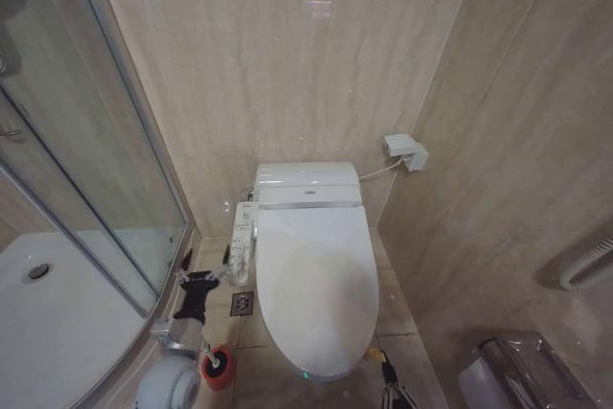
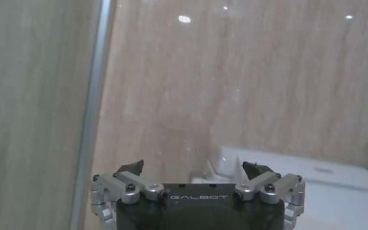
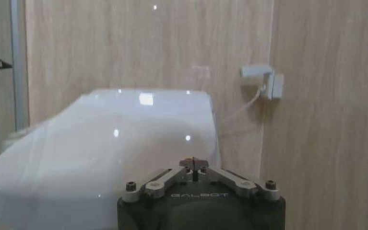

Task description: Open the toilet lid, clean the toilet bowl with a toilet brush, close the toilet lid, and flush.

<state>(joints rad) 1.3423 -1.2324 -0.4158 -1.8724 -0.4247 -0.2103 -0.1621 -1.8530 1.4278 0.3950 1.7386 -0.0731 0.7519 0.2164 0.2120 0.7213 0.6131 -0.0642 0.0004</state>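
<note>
Toilet shut, both tools hovering low beside it.

Head view: glossy white oval toilet lid [image 1: 316, 284] lies closed, between the left tool [image 1: 203, 282] and right tool [image 1: 391, 382].
Left wrist view: left tool [image 2: 196, 168] spread wide, empty.
Right wrist view: right tool [image 3: 195, 164] pressed together, lid [image 3: 107, 143] just ahead.

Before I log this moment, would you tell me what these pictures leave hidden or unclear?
- The toilet bowl: its inside is covered by the shut toilet lid in the head view.
- The toilet brush: partly hidden by the left arm; its handle is not clear.
- Right tool: cut off by the head view's bottom edge.
- Button panel: labels too small to read.
- Left tool: open, holding nothing; what lies beneath it is out of frame in the left wrist view.
</note>
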